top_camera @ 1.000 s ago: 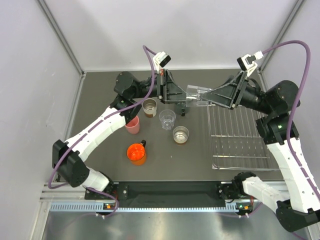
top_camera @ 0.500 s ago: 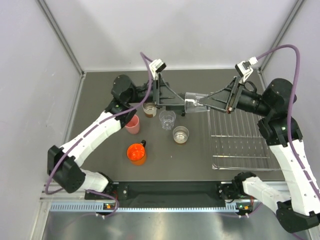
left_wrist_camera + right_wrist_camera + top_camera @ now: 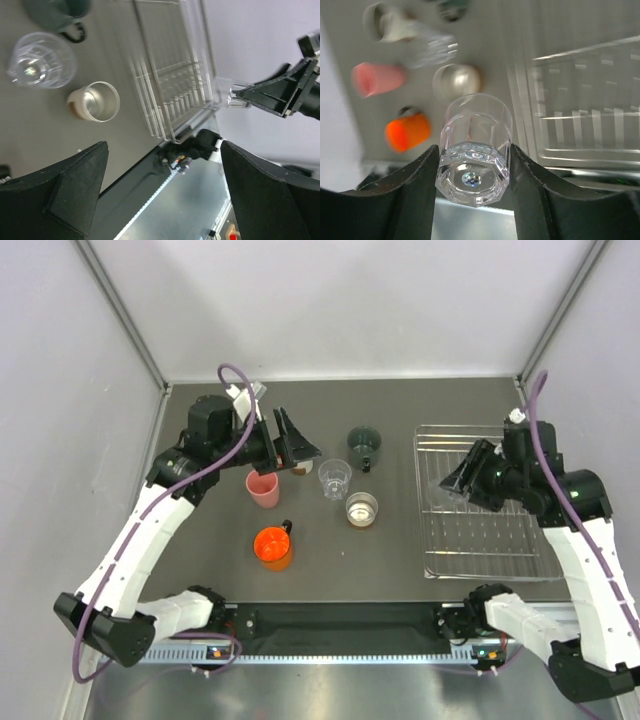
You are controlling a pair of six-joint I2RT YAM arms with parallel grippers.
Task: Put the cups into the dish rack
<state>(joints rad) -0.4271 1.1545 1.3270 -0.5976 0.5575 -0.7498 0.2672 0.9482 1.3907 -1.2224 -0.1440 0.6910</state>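
My right gripper is shut on a clear cup, its base toward the camera and its body clamped between both fingers. From above, the right gripper hangs over the left edge of the silver wire dish rack. My left gripper stands open and holds nothing, at the back left over the loose cups. On the table are a pink cup, an orange one, a clear one, a steel one and a dark green one.
Another steel cup sits half hidden under the left gripper. The left wrist view looks past its wide-apart fingers to the rack and the arm bases. Pale walls close the table in on three sides.
The left gripper opened, let go of the clear cup and pulled back to the left. The right gripper closed on that cup and carried it right, over the rack's left edge.
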